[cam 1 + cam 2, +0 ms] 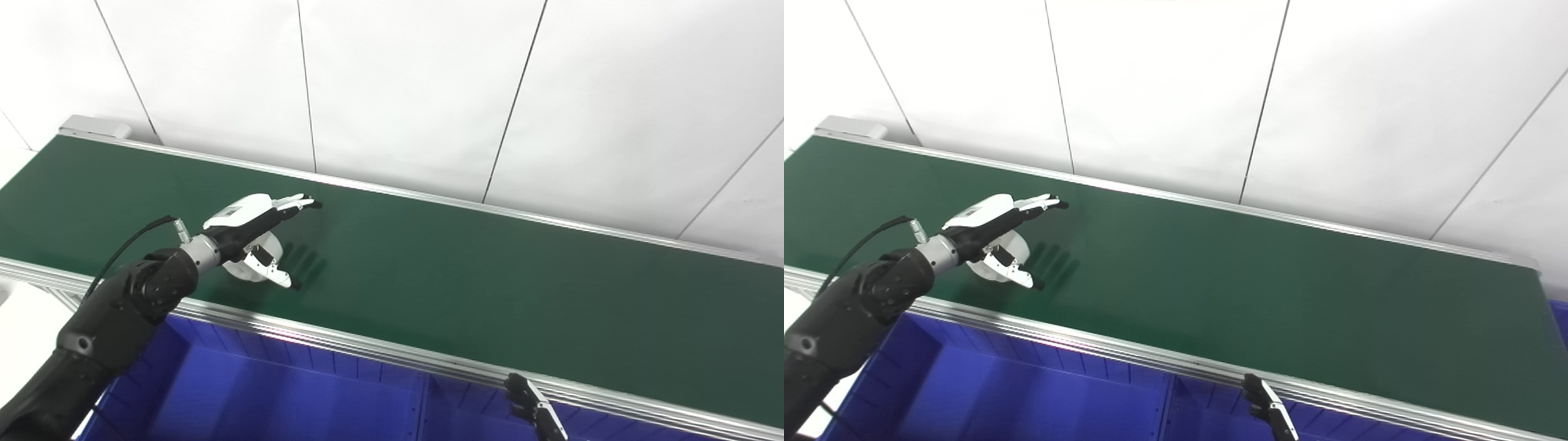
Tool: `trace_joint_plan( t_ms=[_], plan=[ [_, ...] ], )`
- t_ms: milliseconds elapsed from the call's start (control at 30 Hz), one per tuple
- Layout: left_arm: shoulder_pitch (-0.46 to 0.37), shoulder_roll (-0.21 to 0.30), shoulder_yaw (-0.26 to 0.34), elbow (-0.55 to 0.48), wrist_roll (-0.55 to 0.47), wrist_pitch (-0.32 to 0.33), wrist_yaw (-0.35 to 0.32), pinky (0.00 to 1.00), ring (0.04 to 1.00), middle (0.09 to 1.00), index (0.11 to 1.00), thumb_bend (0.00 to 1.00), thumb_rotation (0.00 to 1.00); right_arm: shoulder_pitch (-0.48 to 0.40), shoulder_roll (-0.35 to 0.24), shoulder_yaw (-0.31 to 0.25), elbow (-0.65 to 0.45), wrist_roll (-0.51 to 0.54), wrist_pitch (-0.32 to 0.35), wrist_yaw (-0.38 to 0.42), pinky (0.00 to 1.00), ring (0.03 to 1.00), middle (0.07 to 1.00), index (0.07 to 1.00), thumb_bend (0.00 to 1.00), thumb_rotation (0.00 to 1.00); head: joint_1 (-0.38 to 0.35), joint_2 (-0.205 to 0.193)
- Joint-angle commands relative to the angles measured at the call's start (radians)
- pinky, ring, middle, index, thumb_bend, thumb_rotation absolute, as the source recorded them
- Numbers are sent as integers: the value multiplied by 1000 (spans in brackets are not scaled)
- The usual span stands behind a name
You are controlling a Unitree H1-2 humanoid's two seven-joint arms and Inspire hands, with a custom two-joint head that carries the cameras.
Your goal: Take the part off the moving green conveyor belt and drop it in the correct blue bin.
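Note:
A white round part (264, 257) lies on the green conveyor belt (465, 269) near its front rail, at the left. My left hand (257, 226) hovers right over it, open, fingers stretched toward the far side and thumb hanging beside the part; much of the part is hidden behind the hand. I cannot tell whether the hand touches it. Only the fingertips of my right hand (534, 409) show at the bottom edge, over the blue bins, below the belt's front rail.
Two blue bins sit below the front rail: a large one (288, 392) at left and another (465, 416) to its right, split by a divider. The aluminium rail (380, 349) runs between belt and bins. A white panelled wall stands behind the belt.

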Motion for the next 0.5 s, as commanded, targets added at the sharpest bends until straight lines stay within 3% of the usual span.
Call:
trace_joint_plan(
  t_ms=[0,100,200,300,433,467],
  plan=[
    [-44,39,-4,0,30,-8,34,1000,985,1000,927,961,167,0,7,-5,-32,-6,-60,2,756,806,825,860,626,585,-1,0],
    [-53,46,-26,22,86,7,50,1000,997,1000,924,977,212,3,8,-11,-35,-5,-60,9,746,801,821,860,627,585,-3,1],
    [-57,45,-37,28,116,50,45,1000,1000,1000,920,977,195,7,12,-20,-38,-2,-60,21,749,806,824,864,626,583,-5,2],
    [-60,41,-47,38,126,71,41,1000,1000,1000,913,970,153,11,17,-29,-40,-2,-60,26,745,803,821,862,626,573,-6,4],
    [-65,25,-54,68,102,90,40,1000,1000,997,889,874,17,16,18,-35,-42,-5,-60,29,750,805,823,862,628,579,-9,5],
    [-65,21,-50,74,77,93,31,869,937,954,863,814,7,16,19,-36,-43,-6,-60,30,750,806,824,863,628,582,-9,5]
  ],
)
